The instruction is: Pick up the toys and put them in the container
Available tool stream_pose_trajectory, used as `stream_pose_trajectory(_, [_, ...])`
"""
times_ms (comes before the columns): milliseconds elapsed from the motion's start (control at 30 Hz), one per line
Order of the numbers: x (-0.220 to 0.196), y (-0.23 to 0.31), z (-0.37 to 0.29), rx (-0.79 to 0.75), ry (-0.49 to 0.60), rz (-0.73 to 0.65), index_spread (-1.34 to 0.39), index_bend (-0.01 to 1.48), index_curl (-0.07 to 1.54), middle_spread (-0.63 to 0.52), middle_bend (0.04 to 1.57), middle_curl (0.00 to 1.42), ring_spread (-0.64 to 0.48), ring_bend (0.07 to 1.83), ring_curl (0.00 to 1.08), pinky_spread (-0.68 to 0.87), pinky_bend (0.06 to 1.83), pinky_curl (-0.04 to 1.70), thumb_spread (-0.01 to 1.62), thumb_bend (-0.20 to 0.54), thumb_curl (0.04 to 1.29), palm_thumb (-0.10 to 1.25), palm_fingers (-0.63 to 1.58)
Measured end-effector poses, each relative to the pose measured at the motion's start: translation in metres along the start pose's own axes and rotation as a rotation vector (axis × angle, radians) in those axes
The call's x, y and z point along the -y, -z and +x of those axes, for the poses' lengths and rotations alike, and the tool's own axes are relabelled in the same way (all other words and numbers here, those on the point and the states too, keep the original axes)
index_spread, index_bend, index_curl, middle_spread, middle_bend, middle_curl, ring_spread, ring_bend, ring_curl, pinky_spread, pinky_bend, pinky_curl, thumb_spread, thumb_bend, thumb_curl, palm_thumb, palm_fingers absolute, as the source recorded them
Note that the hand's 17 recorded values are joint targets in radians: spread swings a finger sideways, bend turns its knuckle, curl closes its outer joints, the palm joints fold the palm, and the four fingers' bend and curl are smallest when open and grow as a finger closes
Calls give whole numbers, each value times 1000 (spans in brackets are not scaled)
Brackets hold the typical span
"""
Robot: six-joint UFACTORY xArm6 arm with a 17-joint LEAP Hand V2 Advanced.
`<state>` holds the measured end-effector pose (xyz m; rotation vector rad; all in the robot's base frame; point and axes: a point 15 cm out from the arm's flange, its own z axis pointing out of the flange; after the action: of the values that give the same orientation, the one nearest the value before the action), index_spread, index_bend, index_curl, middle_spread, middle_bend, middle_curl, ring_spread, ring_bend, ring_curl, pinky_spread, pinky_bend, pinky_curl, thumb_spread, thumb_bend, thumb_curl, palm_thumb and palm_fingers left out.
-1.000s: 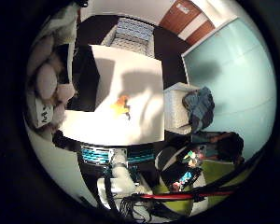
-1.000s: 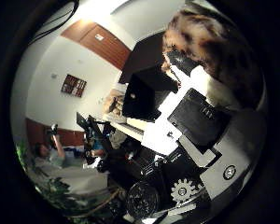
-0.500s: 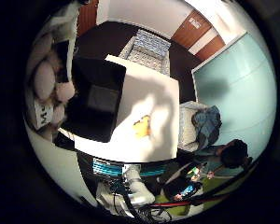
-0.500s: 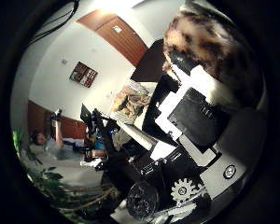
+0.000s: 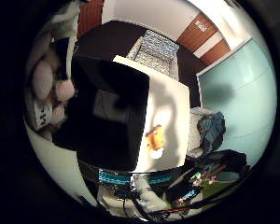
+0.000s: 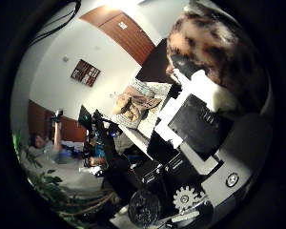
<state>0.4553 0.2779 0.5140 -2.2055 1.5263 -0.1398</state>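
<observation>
The black container (image 5: 107, 116) now fills much more of the little-finger view than half a second ago, so the palm camera has come nearer to it. It sits on the white table (image 5: 170, 100), covering that table's edge on the side where the pale underside of the held toy shows. A small yellow-orange toy (image 5: 155, 138) lies on the table just beside the container's rim, apart from it. In the thumb-side view the hand (image 6: 195, 124) has its fingers curled round a furry brown, black and white toy (image 6: 214, 50), held close against the palm as before.
</observation>
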Motion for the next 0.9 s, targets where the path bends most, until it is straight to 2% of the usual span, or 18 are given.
stream_pose_trajectory(33, [0, 0, 0, 0, 1, 0, -335, 608, 962, -198, 1068, 873, -310, 1170, 848, -373, 980, 981, 965, -37, 660, 805, 917])
stream_pose_trajectory(67, [0, 1, 0, -1, 5, 1, -354, 417, 912, -207, 994, 837, -315, 1180, 817, -430, 964, 942, 988, -31, 638, 791, 742])
stream_pose_trajectory(133, [-3, -1, 1, -3, 14, -12, -422, 232, 808, -215, 854, 775, -312, 1111, 746, -466, 931, 885, 1046, -26, 598, 767, 506])
stream_pose_trajectory(200, [-3, 0, 2, -4, 16, -11, -484, 250, 729, -189, 679, 691, -246, 962, 680, -318, 788, 866, 1104, -26, 555, 730, 207])
stream_pose_trajectory(300, [-3, 0, 3, -3, 34, -10, -511, 228, 619, -118, 496, 574, -107, 805, 575, -23, 741, 826, 1136, -23, 507, 699, 124])
stream_pose_trajectory(367, [-3, 1, 3, -3, 49, -9, -510, 194, 551, -76, 430, 514, -8, 715, 512, 180, 707, 781, 1138, -24, 481, 682, 105])
stream_pose_trajectory(467, [-3, 0, 3, -4, 62, -11, -495, 161, 453, -31, 340, 437, 119, 615, 427, 396, 678, 701, 1137, -20, 455, 677, 70])
stream_pose_trajectory(567, [-3, 5, 3, -5, 71, -2, -481, 158, 387, -10, 316, 402, 161, 570, 378, 474, 653, 640, 1131, -22, 440, 670, 77])
stream_pose_trajectory(733, [-11, 16, 13, -15, 61, -18, -435, 153, 320, -3, 315, 372, 180, 547, 330, 514, 594, 552, 1126, -22, 419, 659, 112])
stream_pose_trajectory(900, [-22, 44, 62, -58, -20, -22, -368, 159, 293, 14, 315, 355, 187, 518, 294, 518, 563, 490, 1126, -22, 406, 656, 136])
